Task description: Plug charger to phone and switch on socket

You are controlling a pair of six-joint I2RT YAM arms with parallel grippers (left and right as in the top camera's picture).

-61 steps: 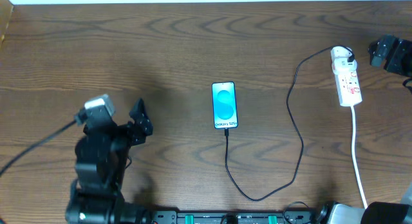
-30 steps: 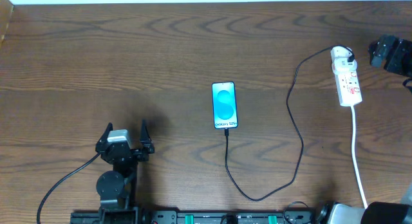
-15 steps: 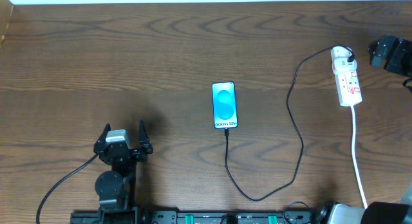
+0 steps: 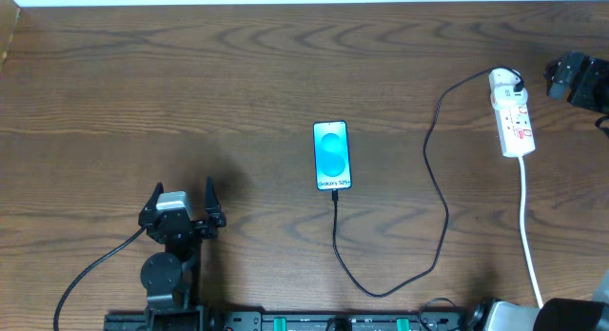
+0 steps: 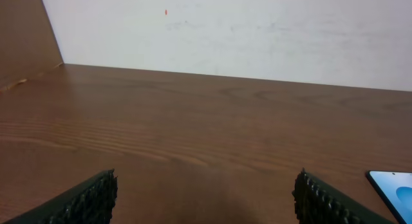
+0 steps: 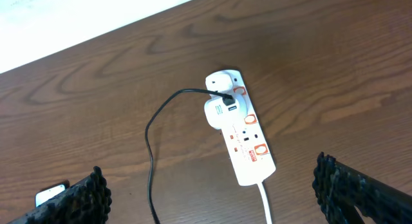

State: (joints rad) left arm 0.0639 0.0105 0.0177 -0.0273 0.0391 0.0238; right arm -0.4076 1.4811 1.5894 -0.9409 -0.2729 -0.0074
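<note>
As charger (image 4: 335,222) meets phone (image 4: 332,156), socket (image 6: 248,143) w/ adapter (image 6: 217,112)

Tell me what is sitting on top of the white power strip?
A white plug block sits on the power strip, with a black cable coming out. Its pins are hidden underneath.

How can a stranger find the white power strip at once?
Look at the brown wooden table, toward its right end. There lies a small elongated white power strip with red markings. Only it trails a thick white cord.
</note>
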